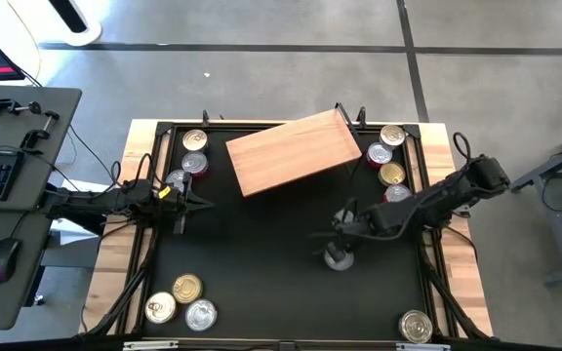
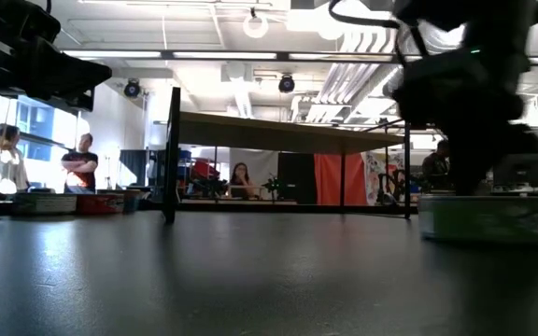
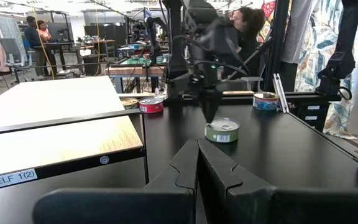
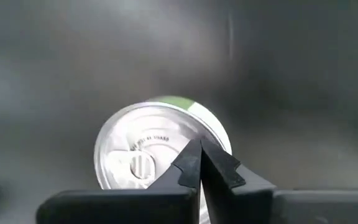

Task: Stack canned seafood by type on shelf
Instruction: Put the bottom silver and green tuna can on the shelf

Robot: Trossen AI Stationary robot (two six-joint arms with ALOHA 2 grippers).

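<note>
Black table point(image 1: 261, 253): right tool point(image 1: 337, 244) clenched, empty, directly above green-sided can point(image 4: 157, 149).

The flat rectangular light-brown wooden shelf point(image 1: 294, 151) showed a smooth, satin grain at twelve o'clock on the matt black surface point(image 1: 261, 253), which threw back only dull ceiling glare. The short round green-sided metal tin point(image 4: 160, 149) had a bright, brushed silver lid with a pull tab. Other small round tins point(image 1: 181, 300) at seven o'clock gleamed gold and silver. The black right pincer point(image 4: 201, 163) looked like matt moulded plastic.
</note>
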